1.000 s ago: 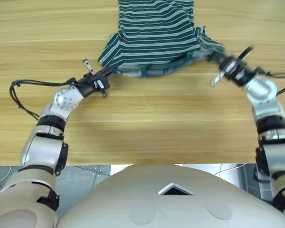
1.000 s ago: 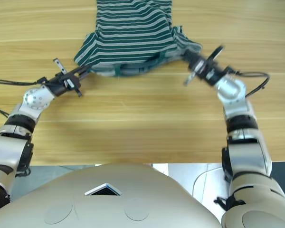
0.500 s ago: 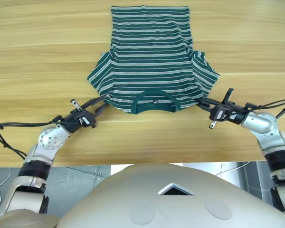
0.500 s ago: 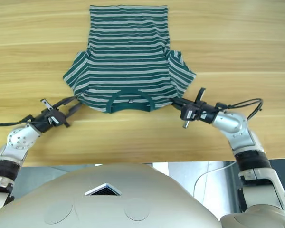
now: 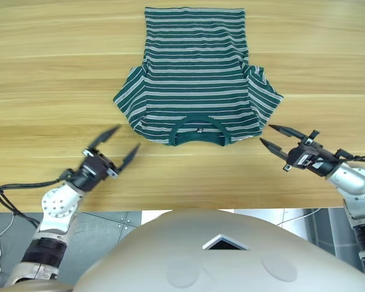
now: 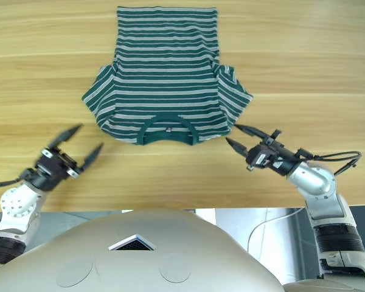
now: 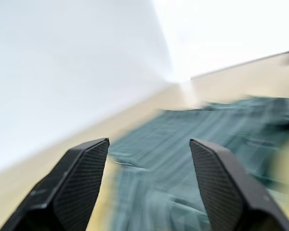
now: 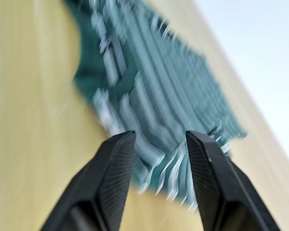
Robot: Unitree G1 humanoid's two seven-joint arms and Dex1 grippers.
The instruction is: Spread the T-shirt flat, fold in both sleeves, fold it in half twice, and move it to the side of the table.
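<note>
A green T-shirt with white stripes lies spread on the wooden table, collar toward me and hem at the far side. Both short sleeves lie out to the sides, slightly rumpled. My left gripper hovers open near the table's front edge, left of the collar and apart from the cloth. On the other side my right gripper stands open just below the right sleeve, holding nothing. The left wrist view shows open fingers with the blurred shirt beyond them. Beyond the right wrist view's fingers lies striped cloth.
The front table edge runs just under both grippers. Wide bare wood lies to the left and right of the shirt. Black cables trail from the left wrist over the edge and loop above the table at the right one.
Both grippers have let go of the shirt's shoulders, opened, and drawn back toward the front edge. The shirt now rests flat where it was laid.
</note>
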